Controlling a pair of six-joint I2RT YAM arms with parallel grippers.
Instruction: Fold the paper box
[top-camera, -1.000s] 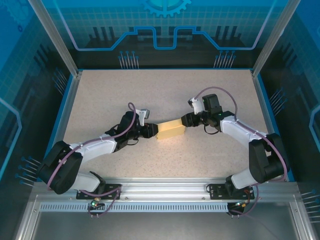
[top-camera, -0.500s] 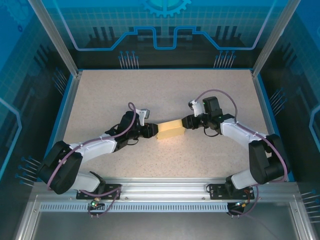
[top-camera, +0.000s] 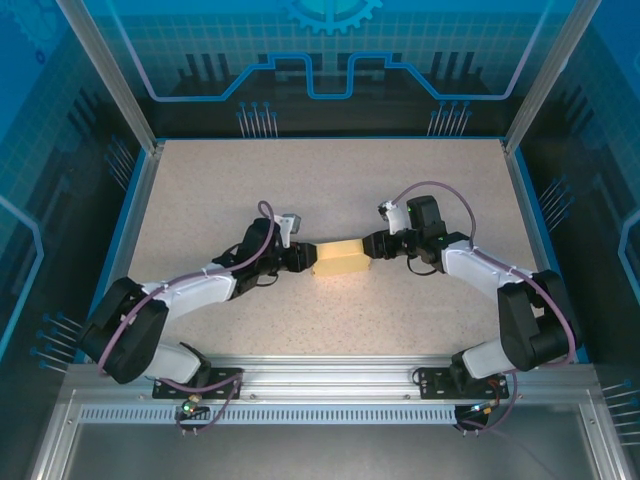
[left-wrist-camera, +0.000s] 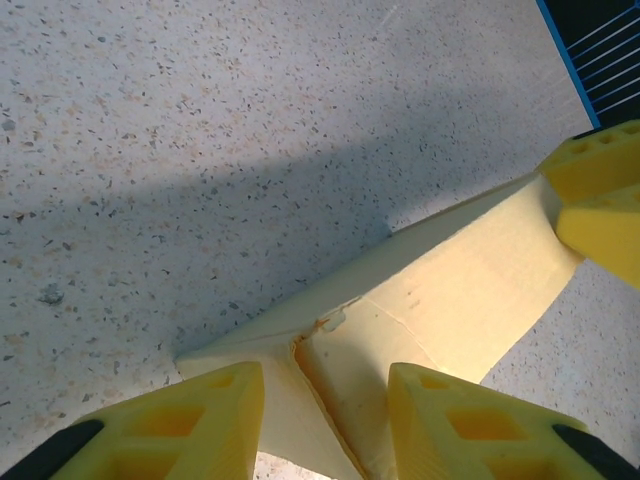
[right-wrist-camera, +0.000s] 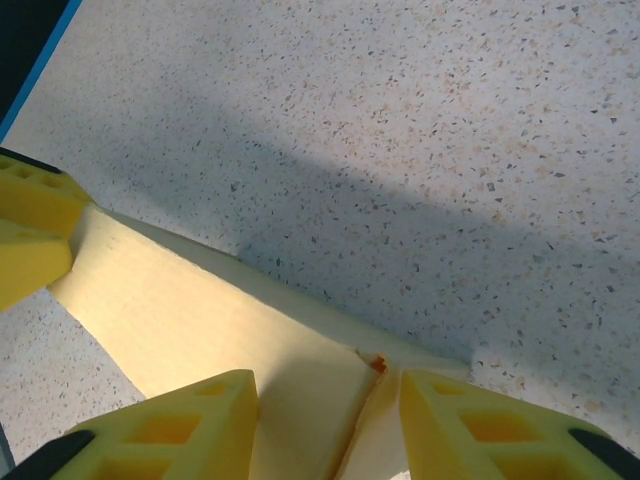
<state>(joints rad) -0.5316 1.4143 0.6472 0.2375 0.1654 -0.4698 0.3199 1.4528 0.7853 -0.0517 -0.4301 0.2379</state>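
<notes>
Our left gripper (top-camera: 300, 258) is closed on the left end of the box (top-camera: 340, 257). Its wrist view shows the yellow fingers (left-wrist-camera: 205, 425) pressed against both sides of a creased corner. Our right gripper (top-camera: 372, 244) is closed on the opposite end in the same way, its fingers (right-wrist-camera: 185, 425) flanking the seam there. In each wrist view the other gripper's yellow fingertips show at the far end of the box. Around the box we see speckled worktop (top-camera: 330, 180) with the box's shadow across it. Each forearm carries a looping cable (top-camera: 440, 186) above it, and these stay off the box. Further out are the blue rim, the two slanted posts at the far corners and the metal rail (top-camera: 330, 372) along the near edge. Compared with a second ago, the left gripper has moved slightly toward the far edge and the right one slightly toward the near edge, so the box now lies closer to level. The box spans the gap between the two grippers, near the middle of the worktop.
</notes>
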